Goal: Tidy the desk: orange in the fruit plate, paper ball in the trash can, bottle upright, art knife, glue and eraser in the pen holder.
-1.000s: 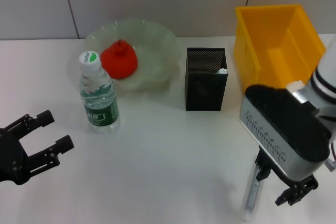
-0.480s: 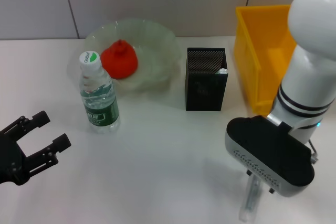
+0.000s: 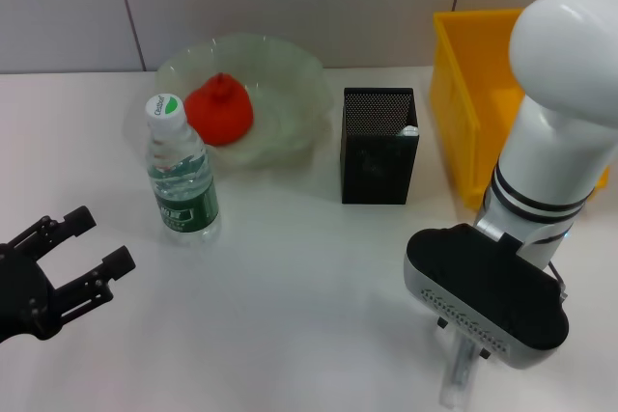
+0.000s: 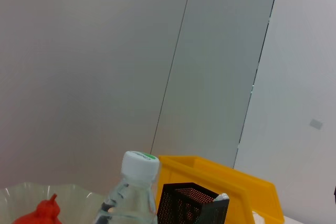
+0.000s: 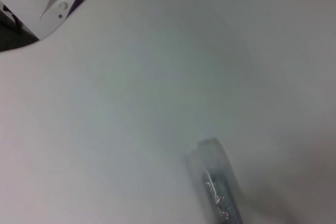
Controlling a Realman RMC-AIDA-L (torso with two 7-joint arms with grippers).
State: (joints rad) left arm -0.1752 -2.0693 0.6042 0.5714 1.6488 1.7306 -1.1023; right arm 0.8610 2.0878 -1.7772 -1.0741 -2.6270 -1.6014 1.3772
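A slim translucent stick-like object [image 3: 454, 380] lies on the white desk near the front edge; whether it is the glue or the art knife I cannot tell. It also shows in the right wrist view [image 5: 217, 182]. My right arm's wrist housing [image 3: 483, 294] hangs directly above it and hides all but the fingertips of the gripper. The red-orange fruit [image 3: 220, 109] sits in the clear plate [image 3: 286, 69]. The water bottle [image 3: 182, 177] stands upright. The black mesh pen holder [image 3: 379, 146] has a white item [image 3: 409, 129] in it. My left gripper [image 3: 104, 236] is open and empty at the front left.
A yellow bin [image 3: 488, 65] stands at the back right, beside the pen holder. The left wrist view shows the bottle cap [image 4: 140, 164], the fruit [image 4: 44, 214], the pen holder [image 4: 188, 204] and the bin [image 4: 239, 184]. No paper ball or eraser is in view.
My right arm has swung left over the slim object; its gripper, visible a second ago beside it, is now hidden under the wrist housing except for its fingertips. The left gripper has barely moved.
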